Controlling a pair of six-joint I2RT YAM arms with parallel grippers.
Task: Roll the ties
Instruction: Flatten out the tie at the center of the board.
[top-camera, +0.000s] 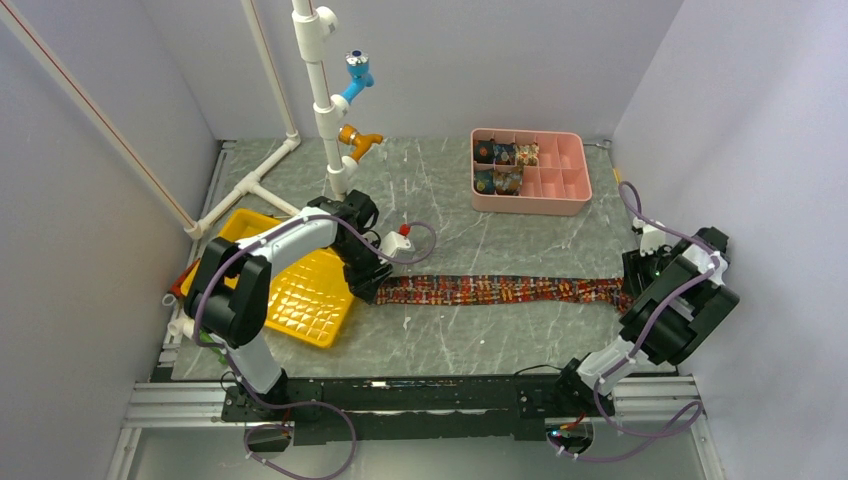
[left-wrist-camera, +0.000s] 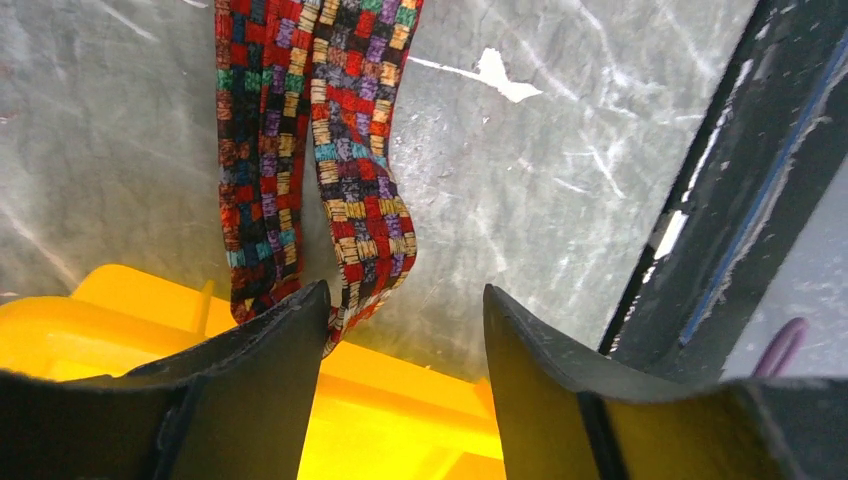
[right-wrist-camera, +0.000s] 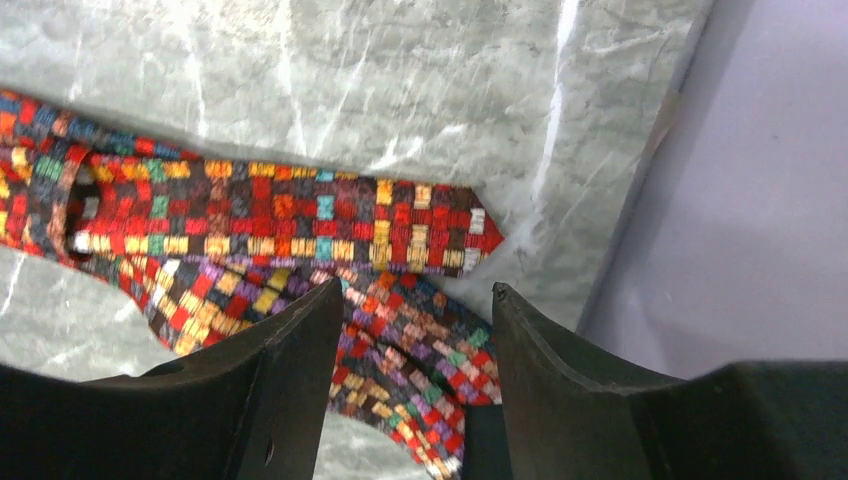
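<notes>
A long tie (top-camera: 500, 291) with red, dark and gold checks lies flat across the table, folded double. My left gripper (top-camera: 368, 283) is open at its left folded end (left-wrist-camera: 345, 215), just above the edge of a yellow tray. My right gripper (top-camera: 640, 280) is open over the tie's right ends (right-wrist-camera: 300, 215), where one pointed tip lies on the table and the other end (right-wrist-camera: 420, 370) runs between my fingers. Several rolled ties (top-camera: 505, 165) sit in a pink box (top-camera: 570, 190).
A yellow tray (top-camera: 300, 290) lies at the left, under my left arm. A white pipe stand (top-camera: 320, 90) with blue and orange fittings rises at the back. Walls close in on both sides, the right one near my right gripper.
</notes>
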